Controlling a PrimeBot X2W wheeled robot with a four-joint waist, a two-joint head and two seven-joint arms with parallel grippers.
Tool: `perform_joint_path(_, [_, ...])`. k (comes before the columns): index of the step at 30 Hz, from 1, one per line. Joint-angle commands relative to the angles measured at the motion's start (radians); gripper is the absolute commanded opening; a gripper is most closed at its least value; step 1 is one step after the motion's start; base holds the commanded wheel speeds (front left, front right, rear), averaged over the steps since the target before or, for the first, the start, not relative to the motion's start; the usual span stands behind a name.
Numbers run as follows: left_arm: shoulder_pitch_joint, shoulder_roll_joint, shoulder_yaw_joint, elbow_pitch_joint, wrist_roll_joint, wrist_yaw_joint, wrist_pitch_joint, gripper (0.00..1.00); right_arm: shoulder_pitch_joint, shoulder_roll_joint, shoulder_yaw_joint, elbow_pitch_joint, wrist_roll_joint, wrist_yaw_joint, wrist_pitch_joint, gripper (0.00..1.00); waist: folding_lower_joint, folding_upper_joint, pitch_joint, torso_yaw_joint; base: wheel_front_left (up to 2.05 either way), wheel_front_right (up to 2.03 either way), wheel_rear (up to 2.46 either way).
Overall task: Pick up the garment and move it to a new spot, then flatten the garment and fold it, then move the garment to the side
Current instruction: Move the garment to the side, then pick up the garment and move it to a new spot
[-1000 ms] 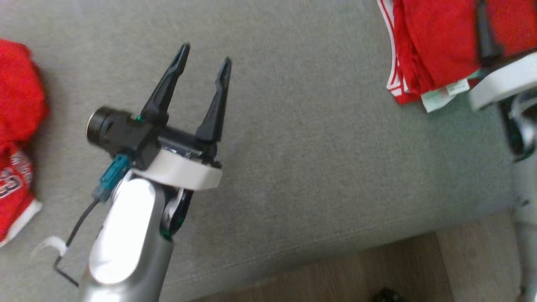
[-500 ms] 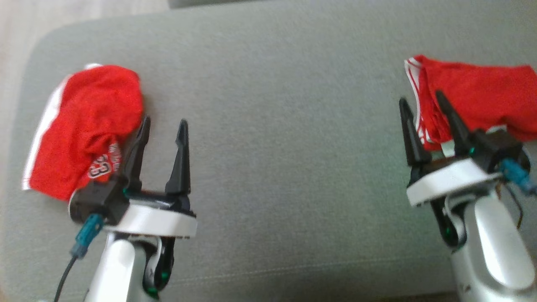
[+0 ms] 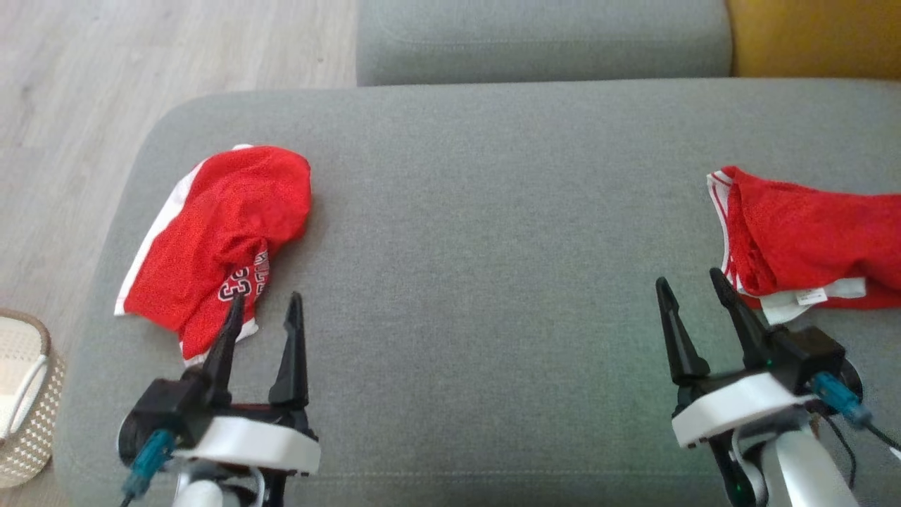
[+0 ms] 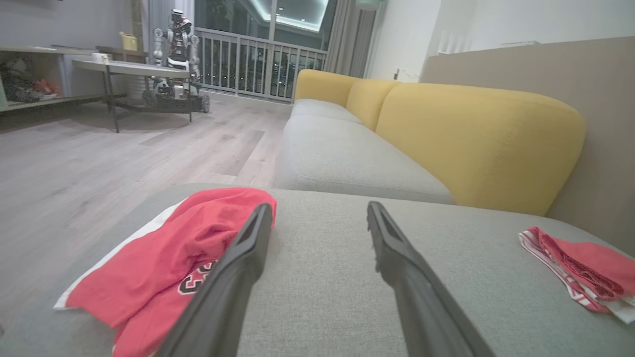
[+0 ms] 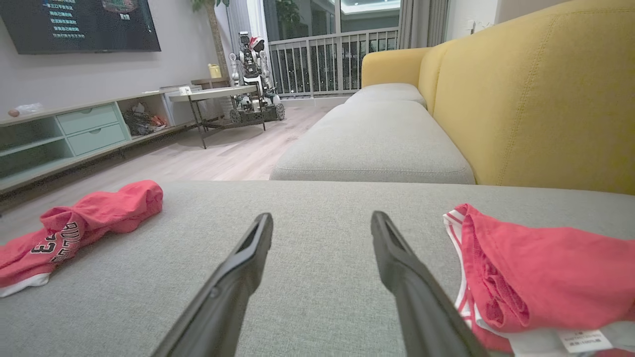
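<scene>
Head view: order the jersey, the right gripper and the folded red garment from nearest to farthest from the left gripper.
1. The jersey, just ahead of the left gripper, on the left.
2. The right gripper, across the seat to the right.
3. The folded garment, beyond it at the far right.

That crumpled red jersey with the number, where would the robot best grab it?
Probably the raised hump of the jersey, pinched from above by the open left gripper nearby: its flat white-trimmed edges hug the grey cushion, giving little to catch.
</scene>
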Motion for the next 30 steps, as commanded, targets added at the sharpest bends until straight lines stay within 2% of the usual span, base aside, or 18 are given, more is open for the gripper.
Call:
perform_joint_path(1, [-0.035, 0.002, 0.042, -0.043, -0.009, 0.008, -0.005, 1.00, -0.024, 0.002, 0.022, -0.035, 0.008, 0.000, -0.011, 1.00, 0.0001, 0.0000, -0.006, 0.004, 0.00, 0.00, 0.00])
perform_joint_path(8, [-0.032, 0.002, 0.048, -0.053, 0.000, -0.005, -0.005, 1.00, -0.020, 0.003, 0.019, -0.058, 0.016, 0.000, -0.012, 1.00, 0.0001, 0.0000, -0.010, 0.011, 0.00, 0.00, 0.00])
perform_joint_path(12, [-0.042, 0.002, 0.047, -0.050, -0.004, -0.007, -0.005, 1.00, -0.019, 0.003, 0.005, -0.070, 0.015, 0.000, -0.012, 1.00, 0.0001, 0.0000, -0.004, 0.038, 0.00, 0.00, 0.00])
perform_joint_path(30, [-0.018, 0.002, 0.075, -0.053, 0.019, -0.013, -0.005, 1.00, 0.005, 0.003, 0.111, -0.058, 0.057, 0.000, -0.012, 1.00, 0.0001, 0.0000, -0.028, 0.316, 0.00, 0.00, 0.00])
